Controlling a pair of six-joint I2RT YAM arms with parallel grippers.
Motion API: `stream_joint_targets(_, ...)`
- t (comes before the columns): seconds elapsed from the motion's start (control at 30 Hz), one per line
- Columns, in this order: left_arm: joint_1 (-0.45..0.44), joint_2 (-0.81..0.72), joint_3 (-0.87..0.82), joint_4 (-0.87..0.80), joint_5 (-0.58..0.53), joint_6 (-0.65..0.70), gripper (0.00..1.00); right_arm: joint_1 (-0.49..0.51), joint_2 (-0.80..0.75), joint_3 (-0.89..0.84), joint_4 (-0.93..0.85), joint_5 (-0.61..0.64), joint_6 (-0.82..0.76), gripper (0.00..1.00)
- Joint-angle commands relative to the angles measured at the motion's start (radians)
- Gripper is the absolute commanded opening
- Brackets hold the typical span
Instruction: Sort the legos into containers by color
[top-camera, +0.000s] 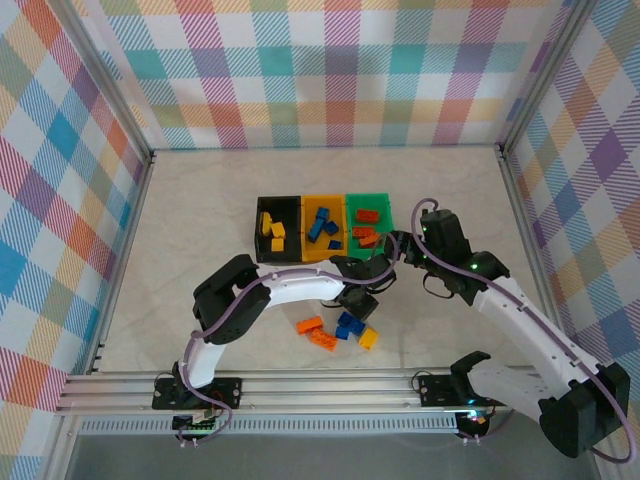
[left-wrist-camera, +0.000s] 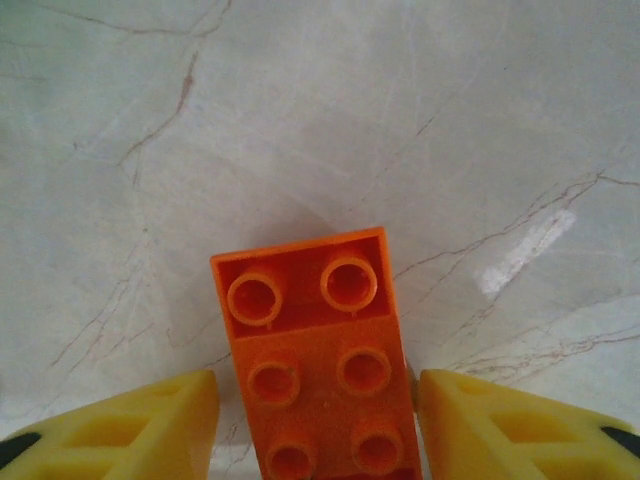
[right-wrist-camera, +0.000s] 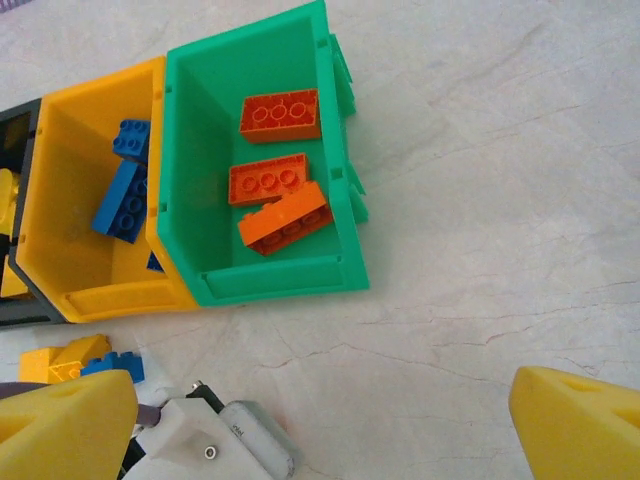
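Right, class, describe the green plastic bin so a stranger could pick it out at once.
On the marbled table, find the row of three joined open bins. The green rectangular plastic bin is its right-hand end, beside the yellow-orange bin. It alone holds orange studded bricks.

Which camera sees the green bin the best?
The right wrist view. The green bin is close and big there, and you can count three orange legos inside. The top view shows the green bin small and far away, at the right end of the row.
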Motion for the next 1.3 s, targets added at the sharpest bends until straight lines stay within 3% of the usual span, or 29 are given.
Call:
stream_joint_targets(0.0,0.001,0.015,0.015,-0.036,-0.022,0.01,0.48,0.01,-0.027,-0.009,0.003,-0.01,0.009,0.96)
stream_joint_targets(0.27,0.017,-0.07,-0.078,0.024,-0.039,-0.015,0.28,0.01,-0.11,-0.025,0.015,0.032,0.046,0.96)
stream_joint_targets(0.47,0.062,-0.265,-0.206,0.113,-0.061,-0.048,0.28,0.01,-0.109,-0.017,0.025,0.019,0.058,0.96)
stream_joint_targets(0.6,0.131,-0.367,-0.232,0.199,-0.007,-0.077,0.29,0.01,-0.096,-0.039,0.054,0.009,0.074,0.96)
stream_joint_targets(0.73,0.201,-0.336,-0.113,0.24,0.066,-0.101,0.29,0.01,-0.055,-0.054,0.062,-0.018,0.085,0.96)
stream_joint_targets(0.97,0.321,-0.1,0.225,0.212,0.203,-0.181,0.3,0.01,-0.026,-0.082,0.072,-0.071,0.101,0.96)
stream_joint_targets(1.13,0.333,0.077,0.485,0.081,0.183,-0.163,0.32,0.01,0.0,-0.089,0.066,-0.121,0.099,0.96)
stream_joint_targets(1.27,0.353,0.184,0.611,0.019,0.172,-0.177,0.4,0.01,0.006,-0.096,0.064,-0.145,0.088,0.96)
